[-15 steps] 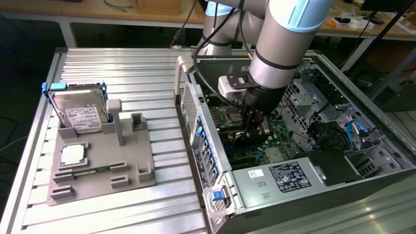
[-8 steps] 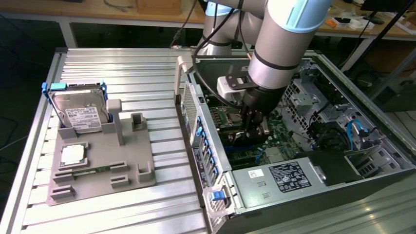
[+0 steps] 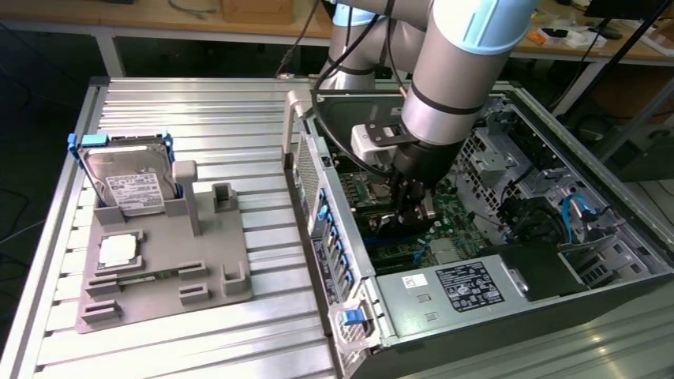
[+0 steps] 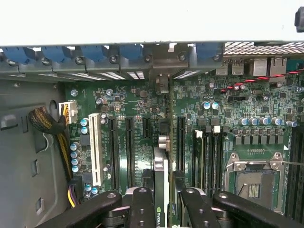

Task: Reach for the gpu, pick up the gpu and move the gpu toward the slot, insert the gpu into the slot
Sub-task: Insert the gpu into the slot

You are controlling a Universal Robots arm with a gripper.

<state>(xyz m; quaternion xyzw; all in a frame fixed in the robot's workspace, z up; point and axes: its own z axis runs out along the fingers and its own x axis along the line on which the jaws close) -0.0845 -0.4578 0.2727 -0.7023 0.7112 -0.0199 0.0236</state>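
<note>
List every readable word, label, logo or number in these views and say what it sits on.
No text reads clearly.
Hard drive: white label, print too small.
Power supply: white and black labels, print too small.
gpu held edge-on in the gripper: small green logo, not legible.
Motherboard: markings unreadable.

Gpu: edge-on in wrist view, lower end cut by frame edge. Slot beneath hidden. Exterior view: arm covers card; tool tips indistinct.
</note>
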